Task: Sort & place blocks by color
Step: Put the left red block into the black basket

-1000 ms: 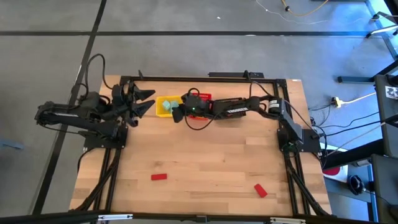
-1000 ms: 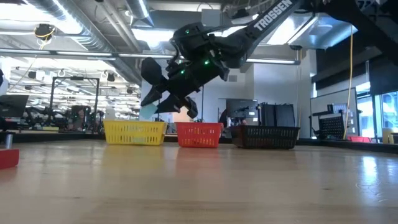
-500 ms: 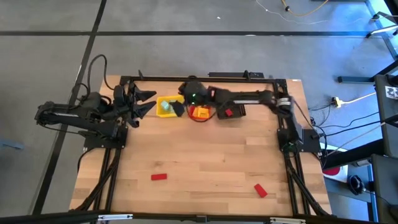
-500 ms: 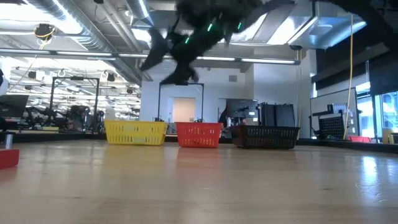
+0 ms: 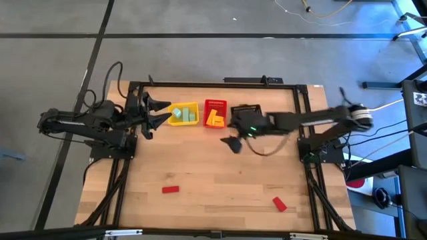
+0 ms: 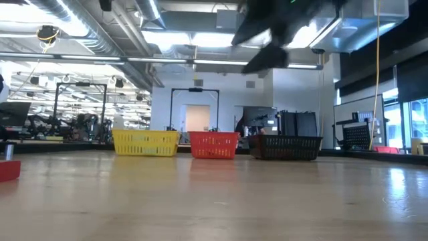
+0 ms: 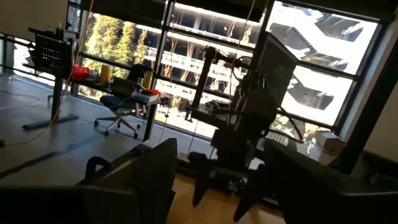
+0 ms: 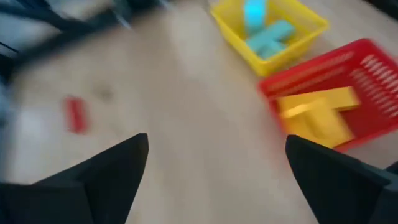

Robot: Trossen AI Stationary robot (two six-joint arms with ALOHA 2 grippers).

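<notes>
We are holding our right gripper above the middle of the table, just in front of the black basket, with its fingers spread wide and nothing between them. Our left gripper is waiting at the far left corner beside the yellow basket, its fingers apart and empty too.

Two red blocks are lying loose on the near half of the table. One red block sits toward the near left, its long side running roughly across the table. The other red block sits near the right front corner, turned at a slant. Both are lying toward the near edge from our right gripper and well apart from it; we are judging the right arm the nearer one for the slanted block and the left arm for the other, and the slanted block would call for a wrist turn.

Pale teal blocks are lying in the yellow basket, and yellow blocks in the red basket.
</notes>
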